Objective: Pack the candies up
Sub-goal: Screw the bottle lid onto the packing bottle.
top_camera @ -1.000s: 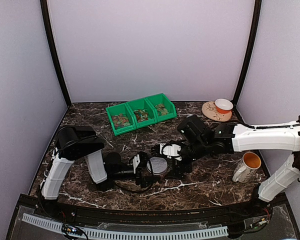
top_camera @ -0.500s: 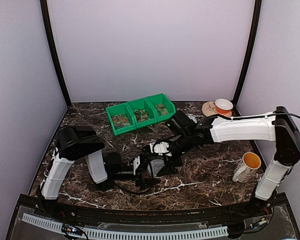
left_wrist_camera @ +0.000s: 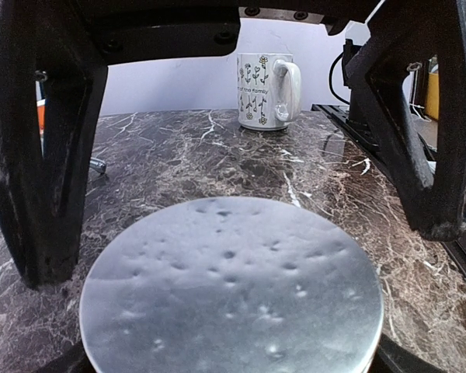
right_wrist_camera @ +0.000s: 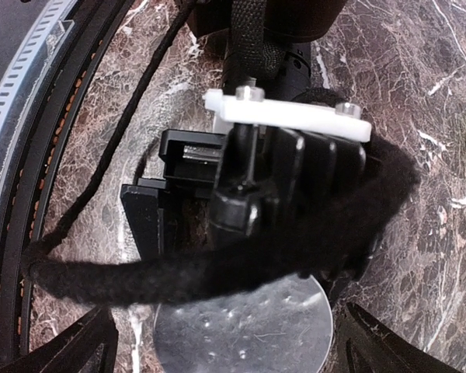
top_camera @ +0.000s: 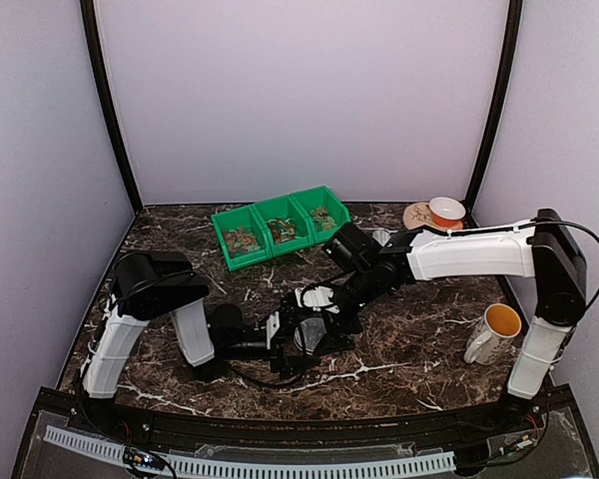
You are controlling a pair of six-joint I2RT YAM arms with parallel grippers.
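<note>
Left wrist | left gripper [left_wrist_camera: 241, 249] jaws wide — straddling grey lid [left_wrist_camera: 233, 311], grip unclear | right gripper [right_wrist_camera: 233, 346] wide open — empty

**One camera high behind, two close on the wrists**

The top external camera sits high behind the arm bases and looks down and forward over the whole marble table [top_camera: 419, 359] to the back wall. It gives a far, wide view. The left wrist camera lies low, just over a round grey lid [left_wrist_camera: 231, 287], and faces level across the table towards the mug [left_wrist_camera: 266, 91], which the top view also shows. The right wrist camera hangs close above, looking straight down on the wrist of the left arm [right_wrist_camera: 272, 31] and on that same lid — the part both wrist views share.
</note>
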